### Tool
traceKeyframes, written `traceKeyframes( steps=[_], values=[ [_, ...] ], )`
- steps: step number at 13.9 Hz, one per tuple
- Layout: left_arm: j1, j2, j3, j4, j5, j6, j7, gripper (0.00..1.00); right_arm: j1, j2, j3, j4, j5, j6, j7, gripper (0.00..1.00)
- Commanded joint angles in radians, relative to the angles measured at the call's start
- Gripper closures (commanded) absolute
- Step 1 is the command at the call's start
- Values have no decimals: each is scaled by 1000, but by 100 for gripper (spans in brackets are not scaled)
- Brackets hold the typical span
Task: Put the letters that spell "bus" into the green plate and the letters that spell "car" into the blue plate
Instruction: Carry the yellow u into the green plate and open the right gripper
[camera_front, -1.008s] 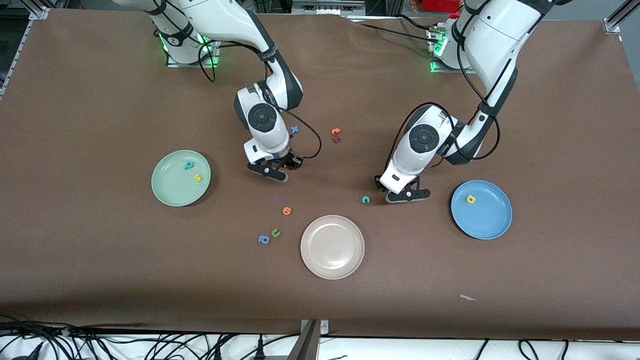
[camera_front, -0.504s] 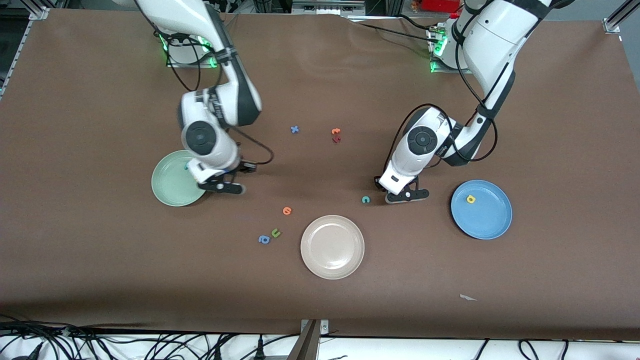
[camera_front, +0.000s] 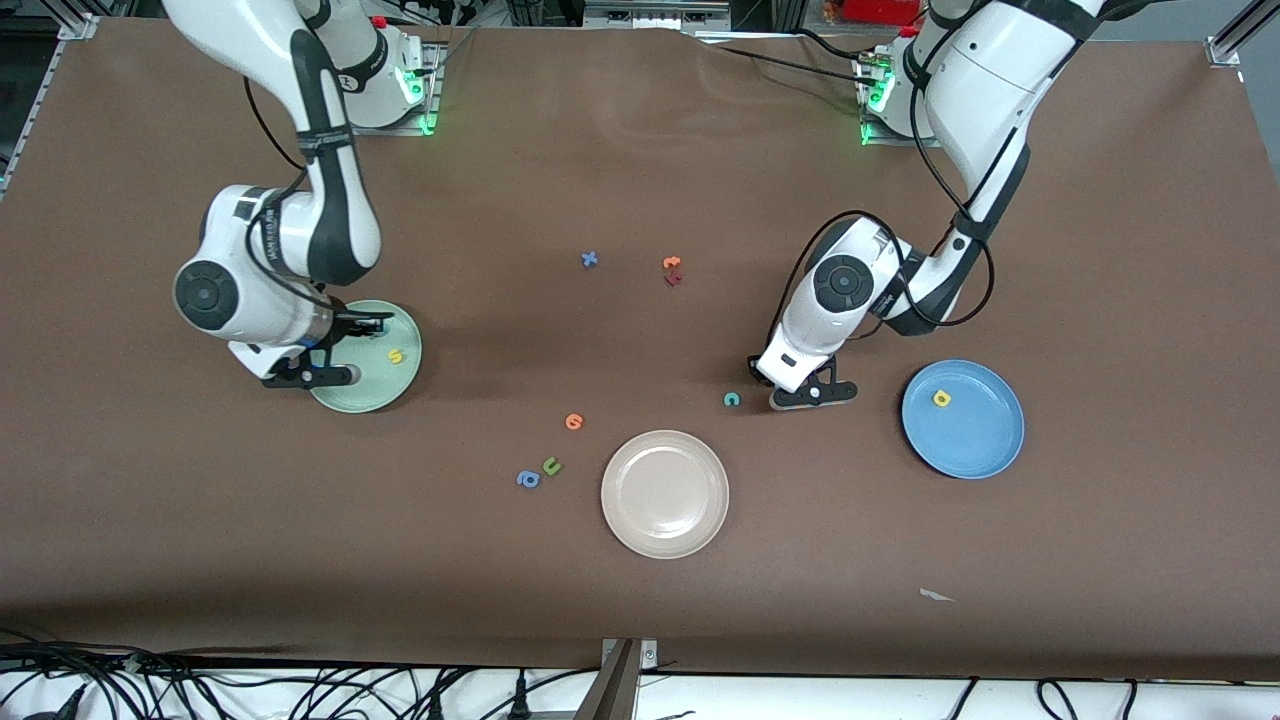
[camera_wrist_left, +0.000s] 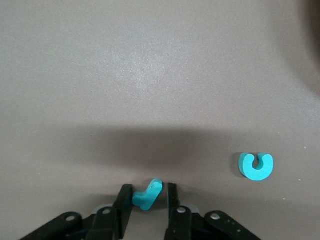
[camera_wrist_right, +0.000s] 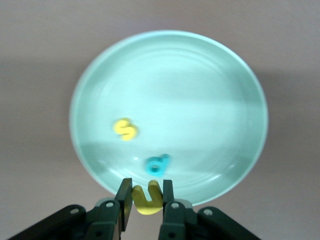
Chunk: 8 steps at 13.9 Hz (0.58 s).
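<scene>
My right gripper (camera_front: 315, 375) (camera_wrist_right: 145, 197) is shut on the yellow u (camera_wrist_right: 147, 199) and hangs over the rim of the green plate (camera_front: 380, 385) (camera_wrist_right: 250, 90). In the plate lie the yellow s (camera_front: 396, 355) (camera_wrist_right: 125, 129) and the teal b (camera_wrist_right: 157, 165). My left gripper (camera_front: 812, 393) (camera_wrist_left: 148, 196) is down at the table with its jaws narrowly open round the tilted teal r (camera_wrist_left: 147, 195). One finger touches the r and a thin gap shows at the other. The teal c (camera_front: 732, 399) (camera_wrist_left: 256, 165) lies just beside it. The blue plate (camera_front: 963, 440) holds the yellow a (camera_front: 941, 399).
A beige plate (camera_front: 665, 493) sits nearer the front camera at mid table. An orange letter (camera_front: 574, 421), a green u (camera_front: 551, 465) and a blue a (camera_front: 527, 479) lie beside it. Farther off are a blue x (camera_front: 590, 259) and an orange letter (camera_front: 672, 263).
My right arm has swung from mid table toward its own end, carrying the yellow u to the green plate's rim. The left gripper has stayed put while its jaws narrowed round the r.
</scene>
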Motion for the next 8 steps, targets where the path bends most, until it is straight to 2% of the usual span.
traceKeyframes(
  steps=[1, 2, 3, 4, 6, 8],
  values=[
    [-10, 36, 5, 27, 50, 4, -33, 73, -26, 20, 6, -48, 26, 58, -60, 74],
    [-8, 36, 5, 27, 50, 4, -33, 74, -31, 35, 6, -48, 28, 60, -63, 55],
    [-10, 36, 5, 29, 50, 4, -33, 76, -34, 37, 7, -45, 28, 58, -62, 10],
    [-8, 36, 5, 29, 50, 4, -33, 76, -34, 37, 9, -37, 26, 48, -59, 0],
    [-8, 38, 5, 29, 50, 4, -33, 79, -21, 23, 15, -15, 26, 13, -45, 0],
    [-10, 38, 5, 29, 50, 4, -32, 79, -20, 3, 13, 60, 26, -90, -24, 0]
  ],
)
